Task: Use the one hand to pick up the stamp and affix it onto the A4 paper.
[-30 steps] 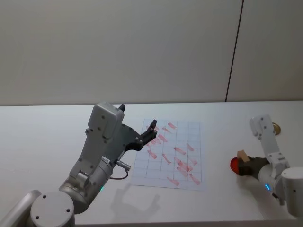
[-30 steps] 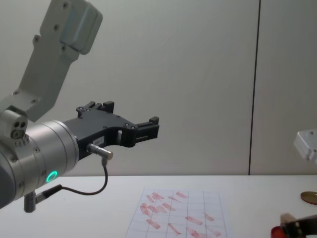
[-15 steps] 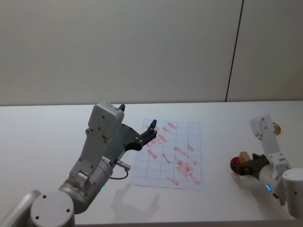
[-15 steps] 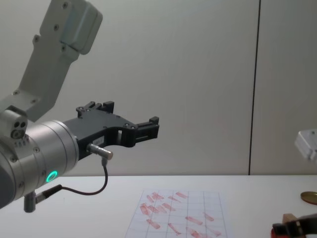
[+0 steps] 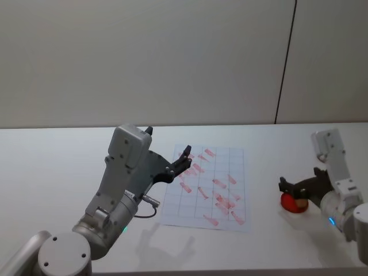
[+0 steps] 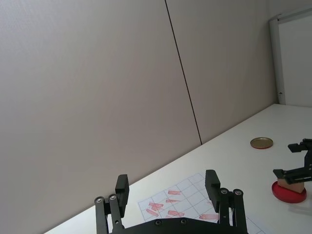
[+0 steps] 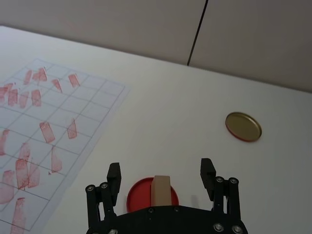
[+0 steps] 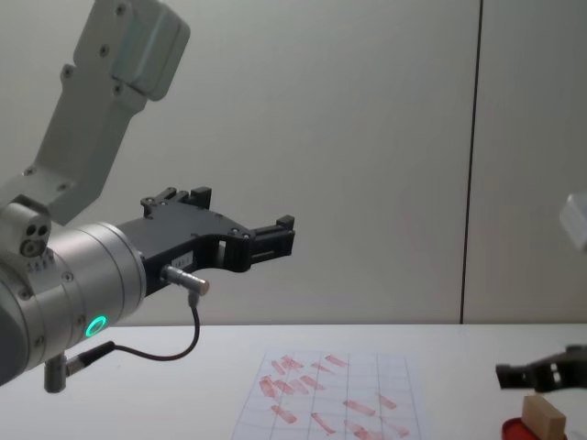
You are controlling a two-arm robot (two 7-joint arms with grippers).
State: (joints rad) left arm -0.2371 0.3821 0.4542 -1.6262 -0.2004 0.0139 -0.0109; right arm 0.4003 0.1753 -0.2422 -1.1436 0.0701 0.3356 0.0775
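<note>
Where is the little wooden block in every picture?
Head view: the stamp is at the right, on the red disc, under the right gripper.
Left wrist view: far right, on the red disc.
Right wrist view: bottom middle, between the open fingers.
Chest view: bottom right corner.
Shared landmark: the A4 paper with red marks.

No legible text, labels, brands or numbers on anything.

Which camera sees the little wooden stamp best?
The right wrist view: the stamp stands upright on the red disc, centred and close. The chest view catches it side-on at the corner; head and left wrist views show it tiny.
</note>
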